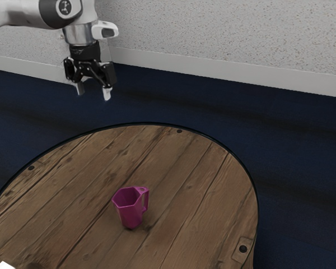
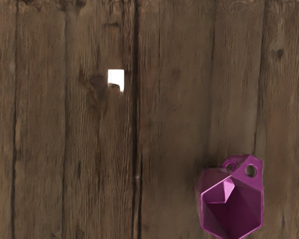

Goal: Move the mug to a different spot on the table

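The hand (image 1: 93, 92) hangs high, fingers spread wide and empty, well apart from the pink mug (image 1: 131, 207), upright near the middle of the round wooden bench (image 1: 201, 179) — handle toward the exterior view's right. Best to centre over the mug first, then descend straight and close across its wall, clear of the handle

The exterior camera stands off to my side, raised, and looks down at a slant across the round wooden table (image 1: 201, 168) to the dark blue carpet (image 1: 291, 129) and the speckled wall (image 1: 241, 33) beyond. In its frame my gripper (image 1: 93, 94) hangs at about eleven o'clock. My wrist camera faces straight down on the planks (image 2: 65, 149) from well above. Both views share the boards around the magenta mug (image 1: 131, 208).
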You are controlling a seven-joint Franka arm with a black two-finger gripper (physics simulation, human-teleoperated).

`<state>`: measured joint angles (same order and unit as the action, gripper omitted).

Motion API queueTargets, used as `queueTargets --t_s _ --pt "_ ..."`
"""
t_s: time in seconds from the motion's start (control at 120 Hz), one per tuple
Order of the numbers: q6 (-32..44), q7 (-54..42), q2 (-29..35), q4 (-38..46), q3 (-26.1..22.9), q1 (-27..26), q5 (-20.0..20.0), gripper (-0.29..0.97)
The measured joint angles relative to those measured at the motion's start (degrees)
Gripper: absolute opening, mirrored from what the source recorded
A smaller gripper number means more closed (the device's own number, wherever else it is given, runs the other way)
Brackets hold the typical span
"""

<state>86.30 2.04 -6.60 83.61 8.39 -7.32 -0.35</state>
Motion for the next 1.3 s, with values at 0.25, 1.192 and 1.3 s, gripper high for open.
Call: queueTargets --t_s 0.25,1.192,1.3 --pt "5.4 0.8 -1.6 2.8 1.0 -2.6 -1.0 0.66" --pt "40.1 -12.7 -7.1 33.6 1.3 -12.7 -5.9 0.66" --pt "40.5 -14.5 -8.5 33.4 1.3 -12.8 -5.8 0.66"
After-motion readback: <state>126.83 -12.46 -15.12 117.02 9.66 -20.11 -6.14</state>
